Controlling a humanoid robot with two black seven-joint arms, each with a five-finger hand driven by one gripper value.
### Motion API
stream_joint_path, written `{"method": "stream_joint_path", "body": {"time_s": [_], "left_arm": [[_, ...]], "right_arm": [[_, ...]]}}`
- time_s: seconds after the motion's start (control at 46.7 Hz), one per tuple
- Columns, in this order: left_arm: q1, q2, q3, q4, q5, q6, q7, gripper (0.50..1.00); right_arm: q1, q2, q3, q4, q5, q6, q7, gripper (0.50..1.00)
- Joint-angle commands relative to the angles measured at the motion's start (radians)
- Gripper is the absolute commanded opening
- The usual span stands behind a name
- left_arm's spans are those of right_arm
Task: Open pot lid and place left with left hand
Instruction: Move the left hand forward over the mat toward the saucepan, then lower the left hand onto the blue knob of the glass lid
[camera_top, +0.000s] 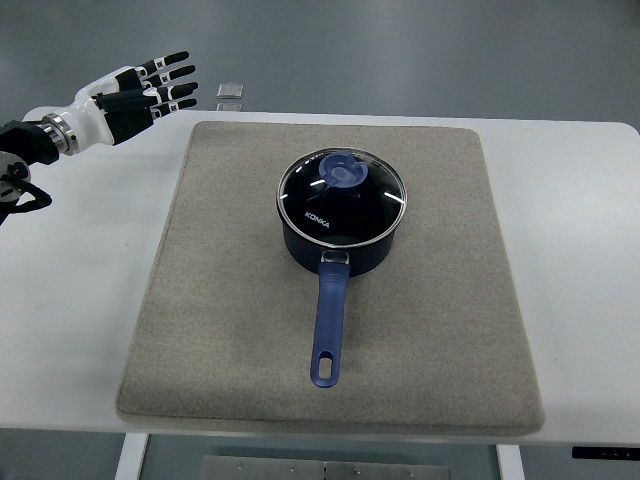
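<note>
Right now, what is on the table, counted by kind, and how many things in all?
Pot: 1
Lid, on the pot: 1
Mat: 1
Total on the table: 3
The left hand is over the far left corner, fingers spread, holding nothing.

Bright, even overhead light, sharp focus (shadows faint).

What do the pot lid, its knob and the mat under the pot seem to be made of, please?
Lid: probably glass with a metal rim, since it looks dark and see-through, with glossy reflections and a bright silver edge. Knob: looks like smooth blue plastic or silicone, though which cannot be told. Mat: seems a felt-like fabric, matte beige-grey with a fuzzy, speckled surface.
</note>
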Motion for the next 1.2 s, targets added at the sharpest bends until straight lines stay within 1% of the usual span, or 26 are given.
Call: {"method": "stream_joint_path", "body": {"time_s": [0.0, 0.086, 0.15, 0.321, 0.514, 0.621, 0.814, 1.071, 1.178], "left_arm": [[-0.004, 0.031, 0.001, -0.046, 0.116, 0.000, -0.073, 0.981], [-0.007, 0.062, 0.003, -0.094, 0.242, 0.000, -0.123, 0.979], [-0.010, 0.088, 0.004, -0.137, 0.350, 0.007, -0.142, 0.975], [-0.030, 0.157, 0.003, -0.244, 0.618, 0.020, -0.163, 0.973], [-0.091, 0.220, 0.014, -0.333, 0.755, 0.020, -0.163, 0.971], [-0.106, 0.240, 0.014, -0.404, 0.862, 0.020, -0.163, 0.964], [-0.126, 0.249, 0.014, -0.542, 1.026, 0.022, -0.163, 0.962], [-0.211, 0.236, 0.014, -0.660, 1.198, 0.022, -0.163, 0.958], [-0.254, 0.200, 0.014, -0.672, 1.286, 0.022, -0.162, 0.960]], "right_arm": [[0.001, 0.000, 0.001, 0.000, 0.000, 0.000, 0.000, 0.915], [0.001, 0.000, 0.000, 0.000, 0.000, 0.000, 0.000, 0.915], [-0.001, 0.000, 0.000, 0.000, 0.000, 0.000, 0.000, 0.915], [0.001, 0.000, 0.000, 0.000, 0.000, 0.000, 0.000, 0.915], [0.001, 0.000, 0.000, 0.000, 0.000, 0.000, 0.000, 0.915], [0.001, 0.000, 0.000, 0.000, 0.000, 0.000, 0.000, 0.915], [0.001, 0.000, 0.000, 0.000, 0.000, 0.000, 0.000, 0.915], [-0.001, 0.000, 0.000, 0.000, 0.000, 0.000, 0.000, 0.915], [0.001, 0.000, 0.000, 0.000, 0.000, 0.000, 0.000, 0.915]]}}
